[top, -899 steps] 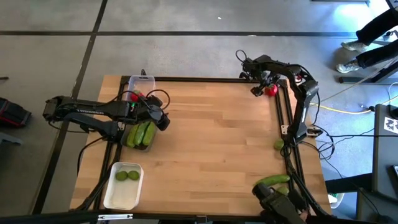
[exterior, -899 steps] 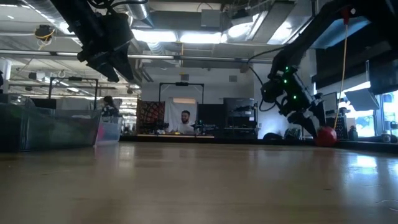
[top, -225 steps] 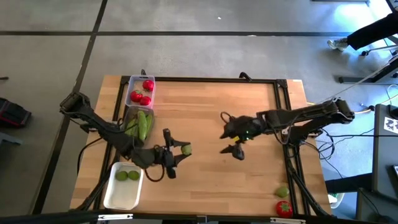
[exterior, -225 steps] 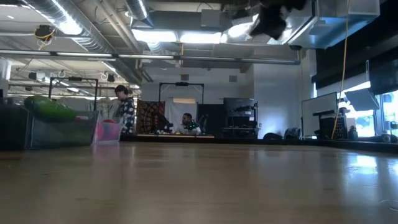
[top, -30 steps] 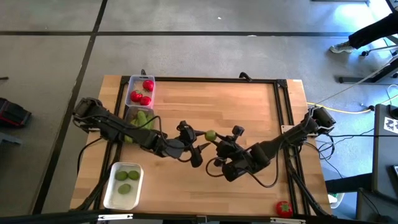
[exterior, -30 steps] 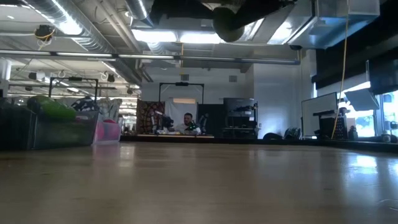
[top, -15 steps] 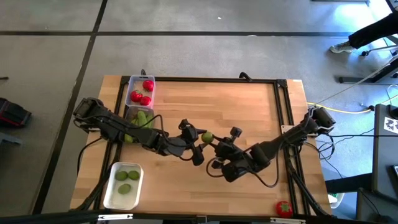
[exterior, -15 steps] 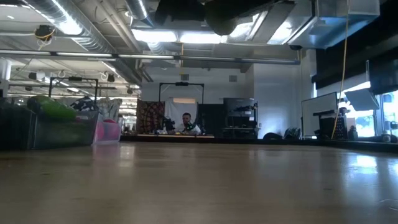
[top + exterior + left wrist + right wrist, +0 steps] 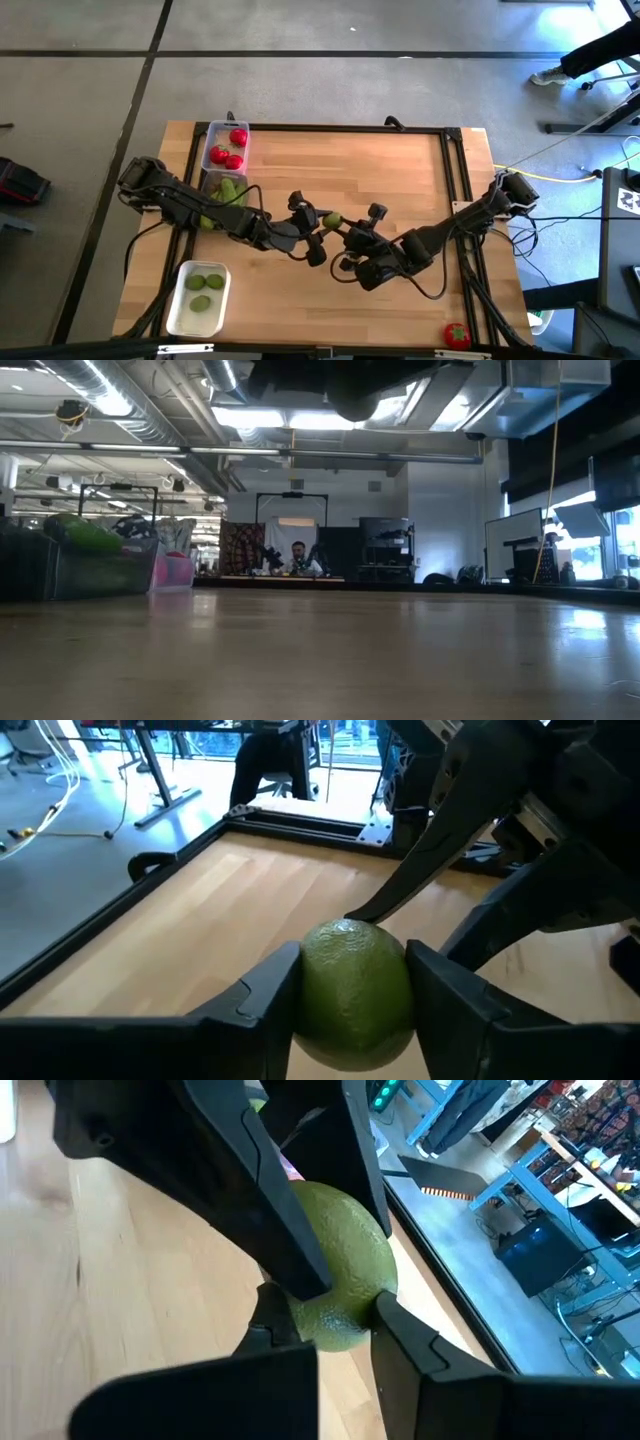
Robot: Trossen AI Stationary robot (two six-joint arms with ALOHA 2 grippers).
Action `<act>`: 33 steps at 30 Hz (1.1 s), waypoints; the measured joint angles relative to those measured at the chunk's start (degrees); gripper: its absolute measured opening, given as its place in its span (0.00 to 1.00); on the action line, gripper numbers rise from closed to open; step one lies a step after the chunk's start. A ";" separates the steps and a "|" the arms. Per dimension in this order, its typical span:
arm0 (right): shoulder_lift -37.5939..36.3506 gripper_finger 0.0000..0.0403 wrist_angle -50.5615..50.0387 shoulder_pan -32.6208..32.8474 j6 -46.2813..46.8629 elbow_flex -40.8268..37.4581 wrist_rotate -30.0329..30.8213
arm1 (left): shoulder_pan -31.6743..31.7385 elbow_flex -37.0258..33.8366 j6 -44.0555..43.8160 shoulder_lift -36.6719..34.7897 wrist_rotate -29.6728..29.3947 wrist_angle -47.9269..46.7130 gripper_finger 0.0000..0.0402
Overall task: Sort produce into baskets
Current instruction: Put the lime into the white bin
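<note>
Mid-handover above desk centre: small round green lime [image 9: 331, 219] clamped by both left gripper [image 9: 318, 222] fingers and right gripper [image 9: 345, 233] fingers. Sorted: tomatoes, cucumbers, two limes in the opaque white bin [image 9: 178, 310]. Left: red tomato [image 9: 457, 335] at desk edge.

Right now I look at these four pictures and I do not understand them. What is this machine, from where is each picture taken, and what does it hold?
These are two dark robot arms at a wooden table, sorting toy produce into small baskets. One picture looks straight down, one looks level across the tabletop, and two come from cameras on the wrists. In the middle, both arms meet at one lime. The left gripper has its fingers on either side of it, and the right gripper also grips it: a handover. On the left stand a white basket with limes, a clear basket with tomatoes, and a cucumber basket. One tomato lies near the table's edge.
</note>
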 joint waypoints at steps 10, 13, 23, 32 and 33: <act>-0.56 0.40 1.23 -0.61 0.17 0.06 -5.03 | -0.30 -0.11 1.60 -0.57 0.62 -1.67 0.40; -2.17 0.50 -2.07 0.48 0.21 0.15 -7.64 | -0.90 0.06 0.26 -2.37 0.64 -6.17 0.39; -3.11 0.55 -17.01 4.19 8.68 -0.50 -19.36 | -7.56 0.55 -15.65 -12.74 5.43 -31.62 0.40; -2.89 0.52 -15.20 4.07 11.25 -4.60 -23.40 | -16.90 0.55 -38.80 -16.98 19.99 -53.92 0.41; -2.89 0.52 -15.16 4.07 11.25 -4.71 -23.24 | -18.04 0.55 -40.49 -16.94 21.64 -55.24 0.41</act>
